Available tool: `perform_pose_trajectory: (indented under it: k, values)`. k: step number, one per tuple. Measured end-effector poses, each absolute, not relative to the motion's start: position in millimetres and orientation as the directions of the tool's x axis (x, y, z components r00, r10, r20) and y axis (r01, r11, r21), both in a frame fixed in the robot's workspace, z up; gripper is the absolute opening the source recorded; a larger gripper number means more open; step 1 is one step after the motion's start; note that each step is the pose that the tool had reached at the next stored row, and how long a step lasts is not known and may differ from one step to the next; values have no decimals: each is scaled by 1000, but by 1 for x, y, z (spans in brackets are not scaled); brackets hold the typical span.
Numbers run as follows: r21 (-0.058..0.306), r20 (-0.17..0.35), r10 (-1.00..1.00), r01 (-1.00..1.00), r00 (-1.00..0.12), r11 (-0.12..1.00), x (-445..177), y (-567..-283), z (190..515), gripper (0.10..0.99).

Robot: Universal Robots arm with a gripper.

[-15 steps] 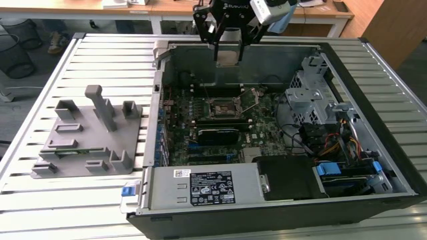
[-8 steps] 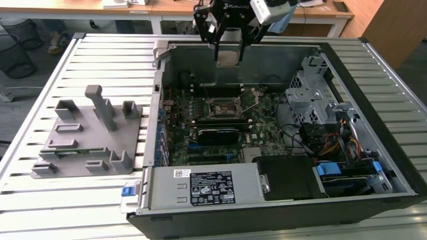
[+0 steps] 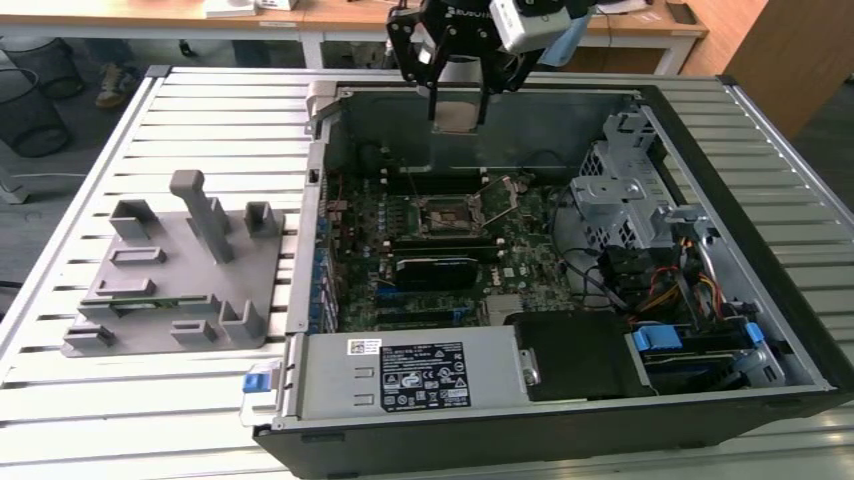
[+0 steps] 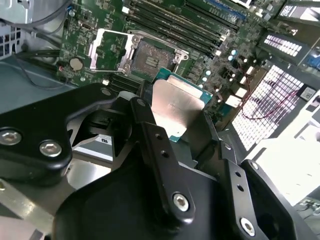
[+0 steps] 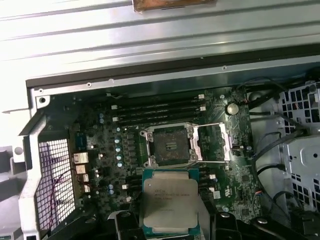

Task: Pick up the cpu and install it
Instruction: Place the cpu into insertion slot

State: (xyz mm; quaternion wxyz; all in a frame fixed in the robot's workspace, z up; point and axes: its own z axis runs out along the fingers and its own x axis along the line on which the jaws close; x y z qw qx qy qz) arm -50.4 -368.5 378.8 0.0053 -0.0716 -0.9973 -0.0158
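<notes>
Illegible print on the cpu and power-supply label

Exterior view high over the case; both wrist views close on cpu and socket.

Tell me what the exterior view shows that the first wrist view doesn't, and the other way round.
Exterior view: the grey fixture on the slatted table at the exterior view's left, and the claw above the open computer case. First wrist view: the cpu, silver top up, in the claw's grip. Both: the empty socket with its latch frame open.
</notes>
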Motion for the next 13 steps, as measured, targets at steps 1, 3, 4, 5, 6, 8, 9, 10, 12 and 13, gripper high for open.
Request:
perform_pose_trajectory:
  k: [1,3,4,5,6,8,9,10,12,13]
  values:
    - [31,13,159,159,-987,987,-50,-368,379,525]
    - [31,12,187,187,-982,982,-50,-368,378,525]
    - [31,12,200,200,-980,979,-50,-368,378,525]
    - [31,12,213,214,-977,976,-50,-368,378,525]
    - [31,12,226,226,-974,974,-50,-368,378,525]
    - [31,12,252,252,-968,967,-50,-368,378,525]
    - [31,11,266,266,-964,963,-50,-368,378,525]
    - [31,11,281,281,-960,959,-50,-368,378,525]
    - [31,11,310,310,-951,950,-50,-368,377,525]
    - [31,11,324,325,-946,945,-50,-368,377,525]
